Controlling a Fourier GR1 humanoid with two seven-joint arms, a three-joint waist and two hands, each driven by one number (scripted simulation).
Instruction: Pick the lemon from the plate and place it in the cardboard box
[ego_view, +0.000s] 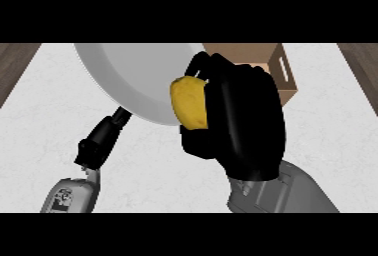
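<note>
A yellow lemon (189, 102) shows at the right rim of a white plate (125, 75) that fills the upper left of the head view. My right hand (240, 117) is curled round the lemon from the right, with fingers above it and the thumb below. Behind the hand, at the top right, stands the open cardboard box (275, 62), partly hidden by the hand. My left hand (100, 140) is at the lower left, just below the plate's rim, seen edge-on with straight fingers and holding nothing.
The white speckled counter (325, 130) spreads across the view. Dark wooden strips (15, 65) border it at the upper left and upper right corners.
</note>
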